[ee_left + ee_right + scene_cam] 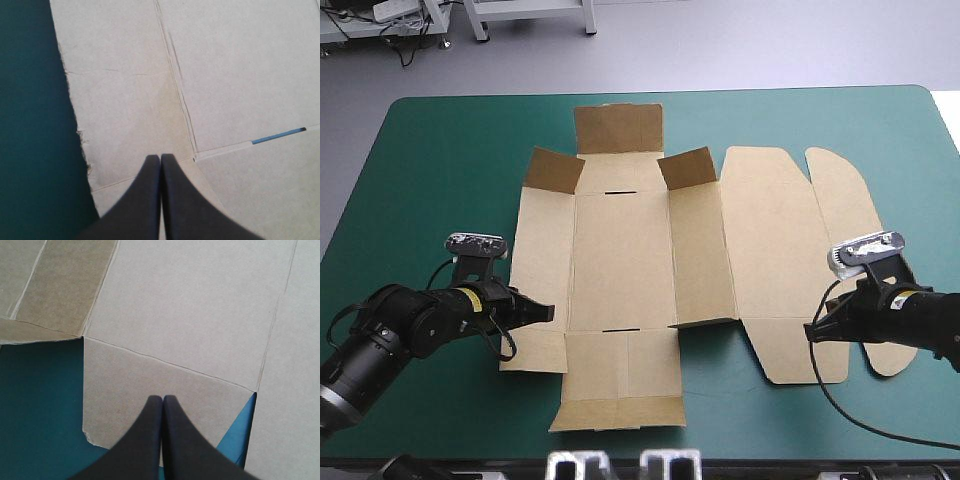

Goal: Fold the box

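Observation:
The brown box (pixel 620 250) lies as a cut sheet on the teal-green cover, mostly flat, with two small far flaps (pixel 686 166) tilted up. My left gripper (pixel 546 313) is shut, its tip over the sheet's near left panel (pixel 125 115), nothing held. My right gripper (pixel 813 331) is also shut, its tip over the small near tab (pixel 145 385) of the lid at the sheet's right. In both wrist views the black fingers (pixel 160 165) (pixel 162 405) meet in one pointed arch above the board.
Bare teal-green cover (pixel 440 160) surrounds the sheet on the left, far and near sides. The lid's rounded flap (pixel 845 195) reaches toward the table's right edge. The table's near edge (pixel 620 462) runs close in front of the sheet's near flap.

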Action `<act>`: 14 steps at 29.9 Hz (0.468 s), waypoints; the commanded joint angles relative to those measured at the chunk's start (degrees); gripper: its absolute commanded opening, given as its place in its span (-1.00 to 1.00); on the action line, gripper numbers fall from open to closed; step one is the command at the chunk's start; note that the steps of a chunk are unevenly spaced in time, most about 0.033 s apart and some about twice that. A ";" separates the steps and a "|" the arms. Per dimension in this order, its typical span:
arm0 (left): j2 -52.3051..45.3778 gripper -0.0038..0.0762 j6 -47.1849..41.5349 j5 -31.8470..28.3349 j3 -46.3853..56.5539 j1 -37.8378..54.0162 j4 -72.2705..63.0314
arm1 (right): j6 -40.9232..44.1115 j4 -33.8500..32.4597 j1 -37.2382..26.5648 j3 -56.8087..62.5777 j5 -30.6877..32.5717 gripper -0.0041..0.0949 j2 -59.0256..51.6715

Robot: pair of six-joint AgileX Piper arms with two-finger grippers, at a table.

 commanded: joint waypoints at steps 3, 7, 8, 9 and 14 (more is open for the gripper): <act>-1.00 -0.93 -0.16 -2.37 -1.80 -0.18 -0.58 | 0.12 1.25 0.20 -1.48 -2.46 -0.95 -0.60; -1.00 -0.93 -0.16 -2.37 -1.80 -0.18 -0.58 | 0.59 1.25 0.20 -1.48 -2.46 -0.95 -0.60; -1.00 -0.93 -0.16 -2.37 -1.80 -0.18 -0.58 | 0.70 1.25 0.20 -1.48 -2.46 -0.95 -0.60; -1.00 -0.93 -0.16 -2.37 -1.80 -0.18 -0.58 | 0.70 1.25 0.20 -1.48 -2.46 -0.95 -0.60; -1.00 -0.93 -0.16 -2.37 -1.80 -0.18 -0.58 | 0.84 1.25 0.20 -1.48 -2.46 -0.95 -0.60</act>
